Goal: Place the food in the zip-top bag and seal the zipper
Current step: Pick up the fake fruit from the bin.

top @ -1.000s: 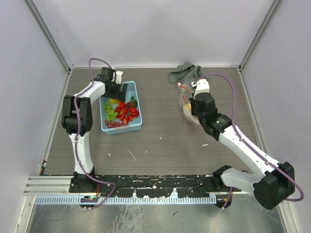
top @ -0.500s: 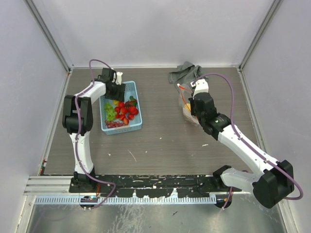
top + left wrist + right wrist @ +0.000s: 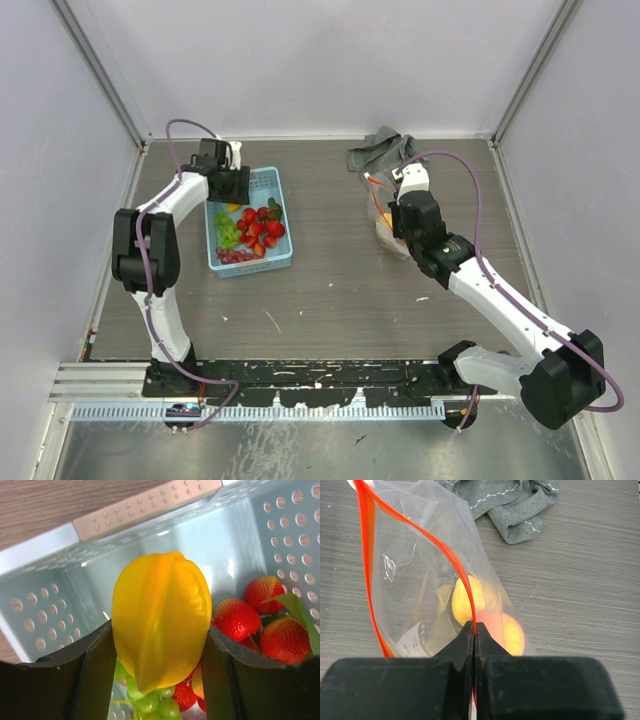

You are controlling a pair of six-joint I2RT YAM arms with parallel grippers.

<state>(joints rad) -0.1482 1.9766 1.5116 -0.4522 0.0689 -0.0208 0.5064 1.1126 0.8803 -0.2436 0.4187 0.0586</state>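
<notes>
- Grey wood-grain boards are making up the table, with pale walls standing around it
- From above, the left gripper is hanging over the far end of the light blue basket, and only a sliver of yellow is showing beneath it
- Its wrist camera is giving the detail: the left gripper is pinching a yellow fruit between two dark fingers, one against each flank, the fruit standing upright
- That fruit is glossy and ridged lengthwise, tapering to a blunt point below
- Under it, red dimpled strawberries and green grapes are lying inside the perforated plastic basket; the overhead view is adding purple grapes at the near end
- Well apart on the right, the zip-top bag is sitting just in front of a crumpled grey cloth, half hidden by the right gripper
- Only the right wrist view is showing the grip: the right gripper is pressing its jaws together on the zipper, a thin red-orange strip
- Thin, clear and wrinkled, the zip-top bag is gaping open, its two strips bowing apart beyond the fingers
- Inside it, a yellow round fruit and an orange-red one are lying side by side, touching
</notes>
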